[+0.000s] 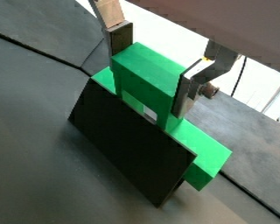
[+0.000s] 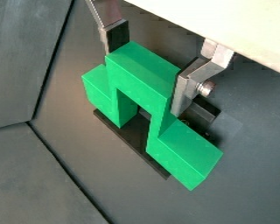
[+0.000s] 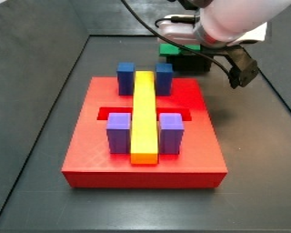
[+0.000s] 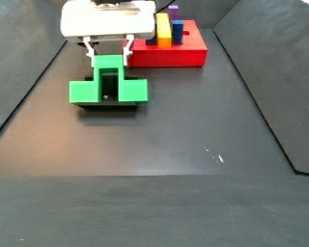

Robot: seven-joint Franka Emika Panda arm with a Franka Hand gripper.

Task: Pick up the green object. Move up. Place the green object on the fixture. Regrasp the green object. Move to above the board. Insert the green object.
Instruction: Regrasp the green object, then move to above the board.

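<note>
Green plastic, rigid and probably light, is what the gripper (image 2: 157,63) is dealing with: the green object (image 2: 149,109) is sitting on the fixture (image 1: 133,149), off the board (image 3: 87,150). Its smooth faces look slippery, so the raised centre is the place to pinch. The fingers (image 2: 199,80) are flanking that centre, closed on it.

Evenly and brightly lit from above, with soft shadows under the gripper (image 4: 108,53) and beside the green object (image 2: 149,109). Mild glare beyond the gripper in both wrist views. Sharp near the board (image 3: 87,159), slightly soft elsewhere.
</note>
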